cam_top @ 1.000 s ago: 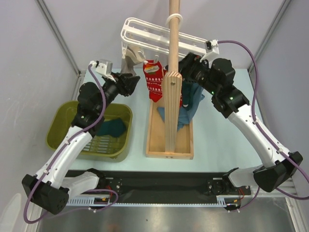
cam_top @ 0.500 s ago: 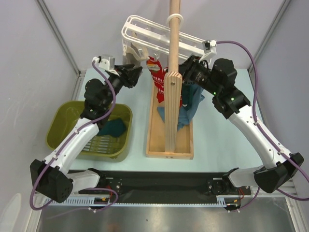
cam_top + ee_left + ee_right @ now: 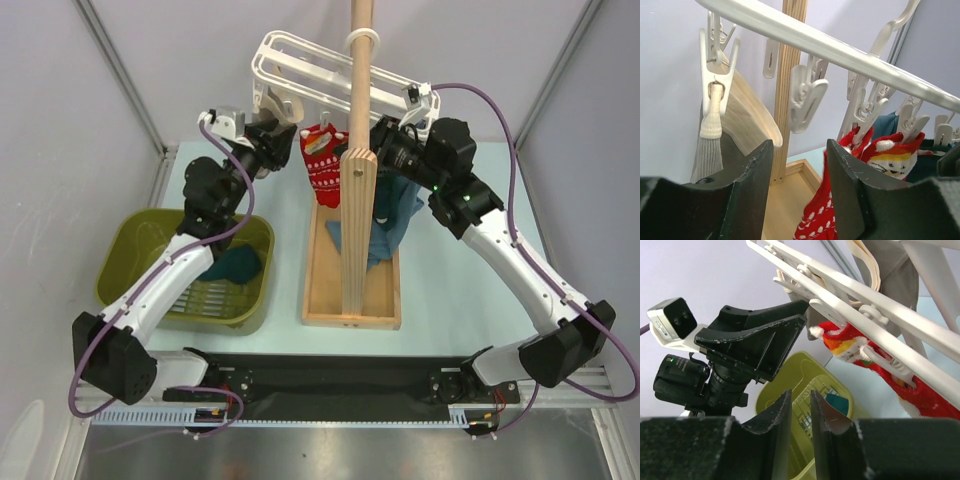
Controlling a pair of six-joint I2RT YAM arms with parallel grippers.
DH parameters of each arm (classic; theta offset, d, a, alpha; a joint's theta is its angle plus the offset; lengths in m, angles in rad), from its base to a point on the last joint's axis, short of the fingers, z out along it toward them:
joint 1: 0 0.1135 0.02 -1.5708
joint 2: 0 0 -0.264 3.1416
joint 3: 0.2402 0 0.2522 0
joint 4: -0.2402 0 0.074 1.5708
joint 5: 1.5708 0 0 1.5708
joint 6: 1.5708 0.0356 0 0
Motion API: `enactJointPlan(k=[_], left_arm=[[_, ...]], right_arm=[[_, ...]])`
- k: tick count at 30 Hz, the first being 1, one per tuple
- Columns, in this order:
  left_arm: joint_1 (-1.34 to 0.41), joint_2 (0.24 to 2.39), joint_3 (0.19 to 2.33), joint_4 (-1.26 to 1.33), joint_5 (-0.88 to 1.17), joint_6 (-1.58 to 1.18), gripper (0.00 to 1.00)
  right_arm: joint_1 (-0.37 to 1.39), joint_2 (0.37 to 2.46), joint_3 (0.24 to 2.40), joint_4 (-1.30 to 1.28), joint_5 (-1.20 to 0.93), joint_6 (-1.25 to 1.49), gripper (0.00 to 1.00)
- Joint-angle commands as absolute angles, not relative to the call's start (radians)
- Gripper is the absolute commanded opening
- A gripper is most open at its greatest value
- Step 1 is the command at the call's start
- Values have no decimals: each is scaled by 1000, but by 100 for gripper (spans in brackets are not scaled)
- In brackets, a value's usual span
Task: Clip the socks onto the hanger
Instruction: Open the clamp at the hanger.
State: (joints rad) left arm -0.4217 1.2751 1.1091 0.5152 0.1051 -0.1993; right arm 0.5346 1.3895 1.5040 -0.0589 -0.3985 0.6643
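Observation:
The white hanger (image 3: 300, 70) hangs on the wooden pole, and its bar (image 3: 840, 50) carries dangling clips (image 3: 805, 97). A red sock with white print (image 3: 322, 165) hangs from it; its lower part (image 3: 820, 220) shows just inside my left gripper's right finger. My left gripper (image 3: 275, 140) (image 3: 800, 145) is open under the bar, with nothing pinched. My right gripper (image 3: 385, 140) (image 3: 801, 396) sits right of the pole. Its jaws are a narrow gap apart, and only the basket shows through. A dark teal sock (image 3: 237, 263) (image 3: 836, 401) lies in the basket.
A grey-beige sock (image 3: 710, 150) is clipped at the hanger's left end. The wooden pole (image 3: 358, 150) rises from a wooden tray (image 3: 350, 300). A blue garment (image 3: 395, 215) hangs right of the pole. The olive basket (image 3: 130, 260) stands at the left.
My left gripper has risen and moved forward, in under the hanger beside the red sock. My right gripper's jaws have closed from wide to a narrow gap, and the gripper has edged left.

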Motion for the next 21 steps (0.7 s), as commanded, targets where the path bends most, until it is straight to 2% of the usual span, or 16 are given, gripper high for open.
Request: enactJointPlan(k=[1,9,18,21], left_arm=[[-433,1299,1172,577,95,-178,52],[-448,1333,1204,581,97,-172,54],[-448,1371,1239,581,74,-178,50],[-448,1382,1261,568,78,-183,46]], right_arm=[[538,1397,1542,20,-440,696,26],[558,1420,1555,37,-443,713,26],[583,1448,1591,29,-446,721,25],[586,1453,1597,28,-445,721,25]])
